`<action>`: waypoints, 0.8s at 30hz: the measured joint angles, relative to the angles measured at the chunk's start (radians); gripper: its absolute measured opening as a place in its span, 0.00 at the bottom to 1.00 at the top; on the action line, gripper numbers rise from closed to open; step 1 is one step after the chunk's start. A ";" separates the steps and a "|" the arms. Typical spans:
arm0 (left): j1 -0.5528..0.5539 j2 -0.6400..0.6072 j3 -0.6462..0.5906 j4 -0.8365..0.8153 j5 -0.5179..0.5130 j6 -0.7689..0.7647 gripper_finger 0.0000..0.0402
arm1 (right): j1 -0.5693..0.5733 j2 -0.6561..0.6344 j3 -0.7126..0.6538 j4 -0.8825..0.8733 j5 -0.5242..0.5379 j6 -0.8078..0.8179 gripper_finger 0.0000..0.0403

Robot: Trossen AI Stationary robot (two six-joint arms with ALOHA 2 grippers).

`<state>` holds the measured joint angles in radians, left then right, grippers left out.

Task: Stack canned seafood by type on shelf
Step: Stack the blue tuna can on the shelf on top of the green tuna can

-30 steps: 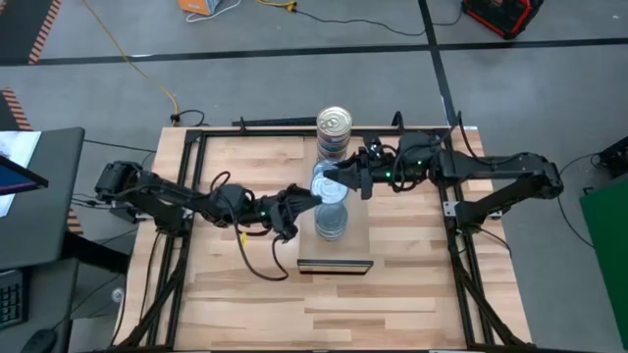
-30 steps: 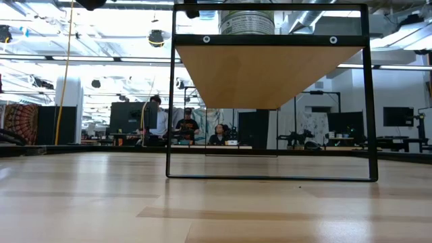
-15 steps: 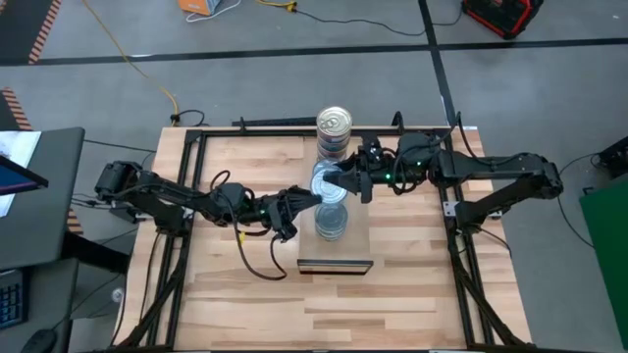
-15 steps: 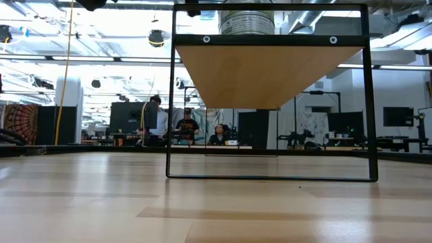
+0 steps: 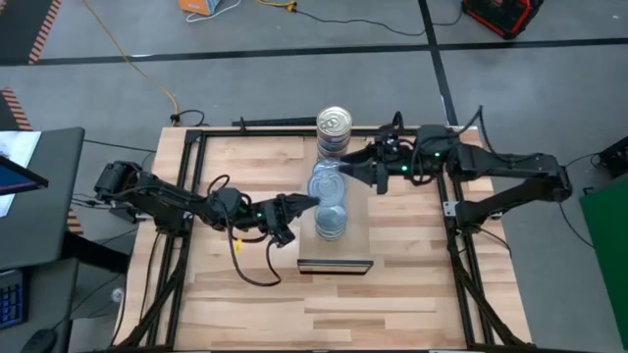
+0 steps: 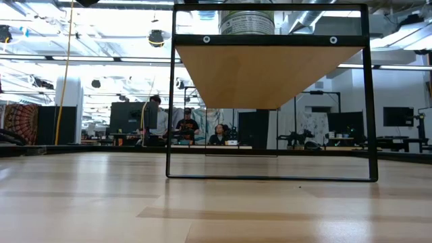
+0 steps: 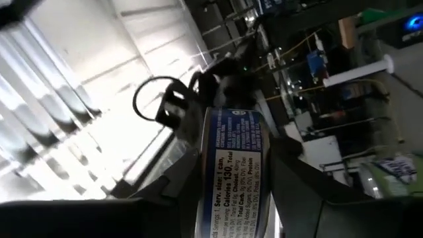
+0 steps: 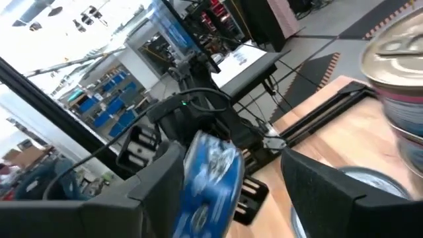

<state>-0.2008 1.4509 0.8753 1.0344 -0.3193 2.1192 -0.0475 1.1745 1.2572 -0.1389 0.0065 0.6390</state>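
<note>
Left gripper [image 5: 308,203] pinches a blue-labelled round tin [image 7: 231,172] upright, held at the left side of the light-wood shelf board [image 5: 357,235]. Right gripper [image 5: 345,169] sits over the shelf's right side, fingers spread, letting go of the same tin. Stack of light-blue-topped tins [image 5: 330,201] stands mid-shelf; stack of silver-topped tins [image 5: 334,131] stands at the far end.

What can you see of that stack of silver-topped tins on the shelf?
The stack of silver-topped tins stands upright at the end of the light-wood shelf opposite its dark edge. The top lid is shiny metal with raised rings, and the sides look ribbed with printed label bands. Nothing grips it. The right gripper hovers open nearby, clear of it. Light-blue-topped tins come next along the shelf.
</note>
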 joint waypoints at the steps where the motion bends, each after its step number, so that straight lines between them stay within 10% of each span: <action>1: -0.002 0.000 0.000 0.000 -0.007 -0.018 0.36 | 0.000 -0.015 0.000 -0.022 0.009 -0.009 0.69; 24: 0.039 -0.143 0.244 -0.787 -0.080 -0.812 0.36 | 0.183 -0.138 -0.001 -0.234 0.338 -0.090 0.69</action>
<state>-0.1623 1.3083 1.1195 0.2472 -0.3991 1.3074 0.1358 1.0365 1.2559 -0.3729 0.3447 0.5488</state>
